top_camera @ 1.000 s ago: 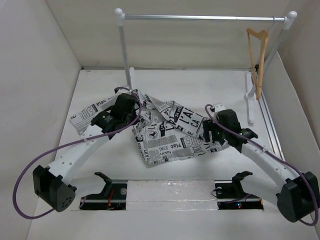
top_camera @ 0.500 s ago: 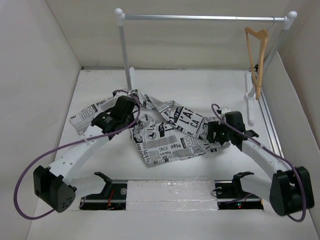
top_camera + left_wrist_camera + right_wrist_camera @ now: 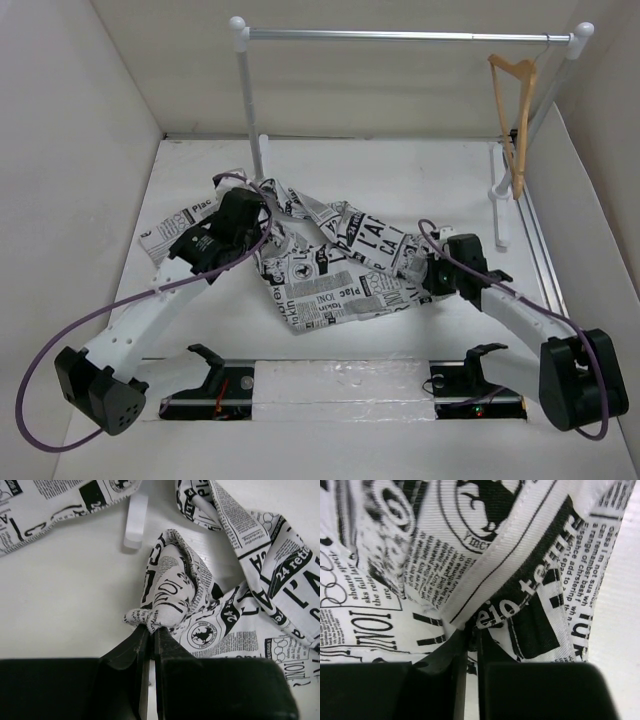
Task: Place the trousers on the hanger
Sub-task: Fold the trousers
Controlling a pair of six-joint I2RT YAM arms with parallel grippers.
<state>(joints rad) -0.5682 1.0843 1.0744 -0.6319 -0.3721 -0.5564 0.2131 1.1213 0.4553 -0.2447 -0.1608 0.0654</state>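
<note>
The newspaper-print trousers (image 3: pixel 335 265) lie crumpled across the middle of the table. My left gripper (image 3: pixel 262 218) is shut on a bunched fold of the trousers (image 3: pixel 172 590) at their left part, its black fingertips (image 3: pixel 151 630) pinched together. At the trousers' right edge my right gripper (image 3: pixel 418 270) is shut at a hem of the cloth (image 3: pixel 520 600), with its fingertips (image 3: pixel 471 636) together. The tan wooden hanger (image 3: pixel 514 110) hangs by its hook from the right end of the silver rail (image 3: pixel 400 36), far from both grippers.
The rail stands on white posts (image 3: pixel 248 100), with a white foot (image 3: pixel 136 520) on the table just beyond the left gripper. White walls close in the table on three sides. Two black mounts (image 3: pixel 215 385) sit at the near edge.
My right gripper has dropped onto the trousers' right edge and shut at the hem. The left gripper, still shut on its fold, has moved slightly back and left.
</note>
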